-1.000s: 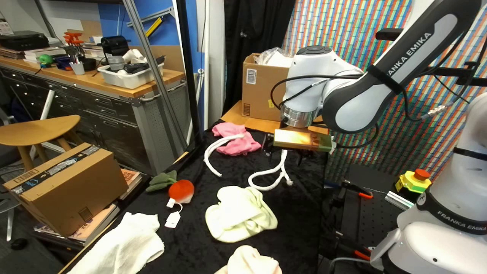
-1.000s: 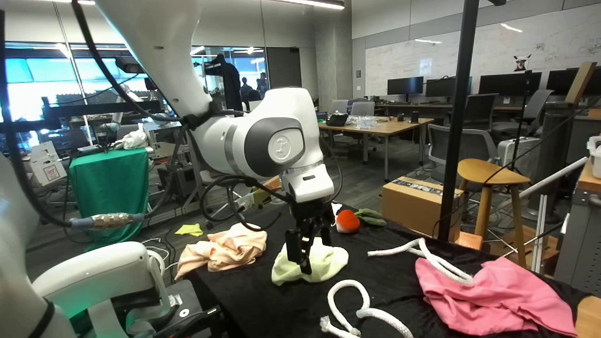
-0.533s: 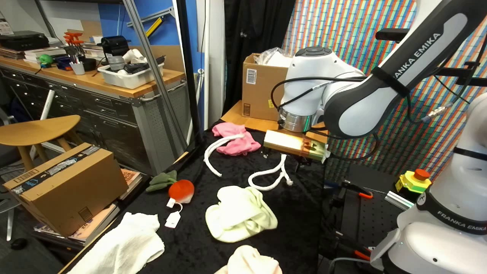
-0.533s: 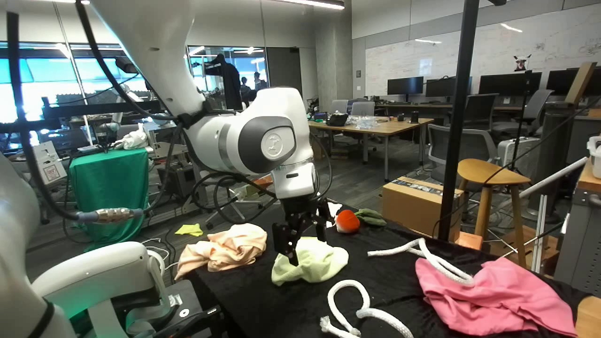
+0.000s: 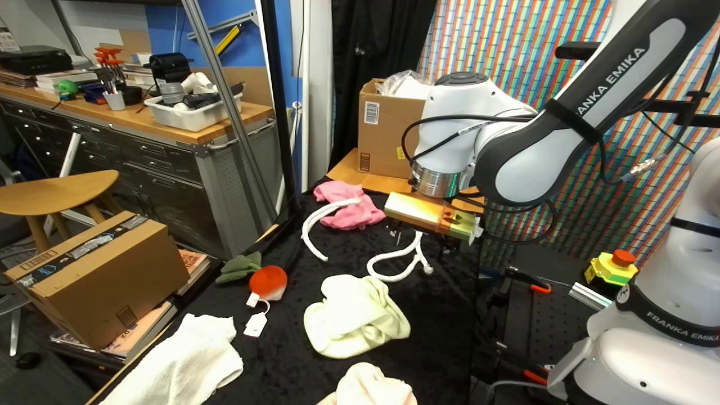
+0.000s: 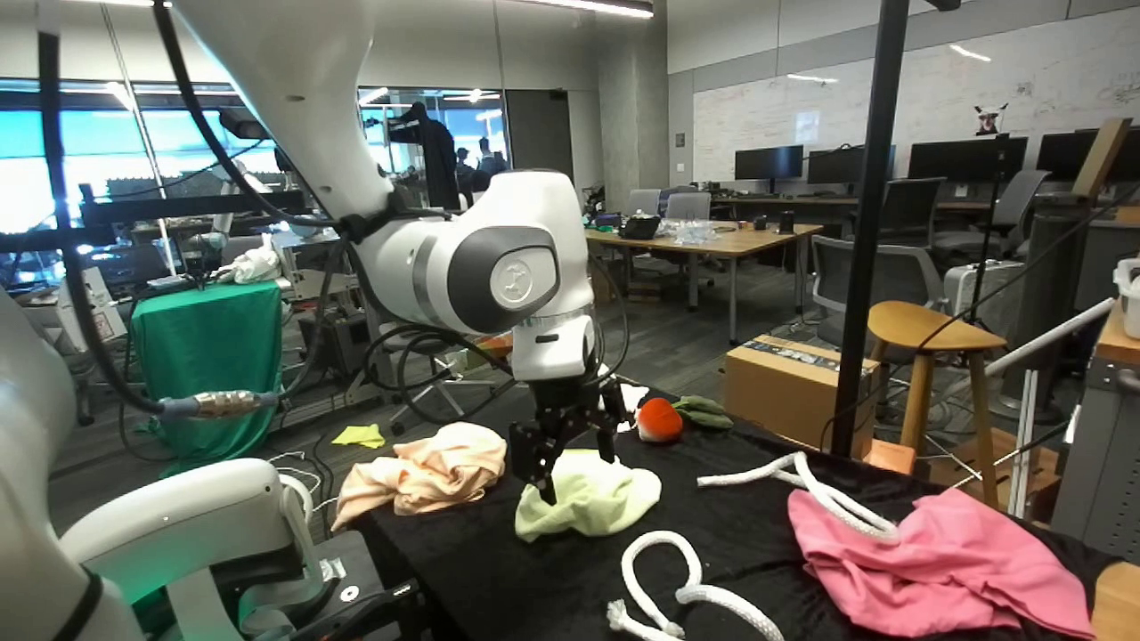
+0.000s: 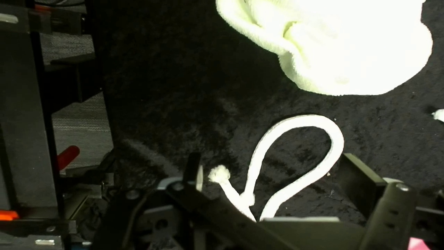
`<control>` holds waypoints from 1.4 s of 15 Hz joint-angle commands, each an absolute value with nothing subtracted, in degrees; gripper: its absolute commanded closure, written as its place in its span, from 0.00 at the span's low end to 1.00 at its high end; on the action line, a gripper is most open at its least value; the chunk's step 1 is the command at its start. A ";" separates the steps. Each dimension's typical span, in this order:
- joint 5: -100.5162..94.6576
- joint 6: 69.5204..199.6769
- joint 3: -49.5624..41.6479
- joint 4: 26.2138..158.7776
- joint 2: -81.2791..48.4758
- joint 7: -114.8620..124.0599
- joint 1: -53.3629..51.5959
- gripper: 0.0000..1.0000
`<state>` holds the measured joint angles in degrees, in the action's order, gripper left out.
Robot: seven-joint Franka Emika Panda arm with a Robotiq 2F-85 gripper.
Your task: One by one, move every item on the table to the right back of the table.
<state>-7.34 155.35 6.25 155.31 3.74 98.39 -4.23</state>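
1. Gripper (image 7: 273, 170) is seen with jaws spread wide, above the looped white rope (image 7: 305, 121).
2. In an exterior view, pink cloth (image 5: 360, 216) is seen far left on the table (image 5: 439, 326), partly under curved rope (image 5: 306, 229).
3. Nearer, red object (image 5: 268, 281) is seen left of yellow cloth (image 5: 354, 315), white cloth (image 5: 180, 360) near left, peach cloth (image 5: 371, 388) nearest.

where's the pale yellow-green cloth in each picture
In an exterior view: pale yellow-green cloth, lower middle, below the white rope loop.
In an exterior view: cloth, lower middle, above the loop.
Wrist view: cloth, upper right, top cut off, above the loop.
Shared landmark: that loop.
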 commanded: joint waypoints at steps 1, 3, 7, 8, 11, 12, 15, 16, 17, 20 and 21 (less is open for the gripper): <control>-7.18 155.73 5.18 154.13 2.38 96.57 -2.66 0.00; -6.56 157.19 3.59 152.91 0.61 94.11 -1.47 0.00; -5.26 155.89 0.00 149.02 -3.60 89.84 0.87 0.00; -4.95 155.47 -0.85 148.01 -4.81 88.83 1.30 0.00; -1.37 154.61 -2.47 146.04 -7.44 84.88 2.02 0.00; -0.11 154.16 -2.81 145.65 -8.01 83.85 2.10 0.00; 0.79 153.31 -4.37 144.25 -10.24 82.74 1.96 0.00; 0.46 152.98 -4.92 143.85 -10.81 82.76 1.92 0.00; -0.38 152.76 -5.65 143.50 -11.37 83.06 1.80 0.00; -1.61 152.72 -7.38 142.42 -12.82 83.40 1.47 0.00; -2.41 152.63 -8.02 141.91 -13.29 83.75 1.23 0.00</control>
<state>-0.96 153.70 -6.02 144.34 -11.61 84.08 2.11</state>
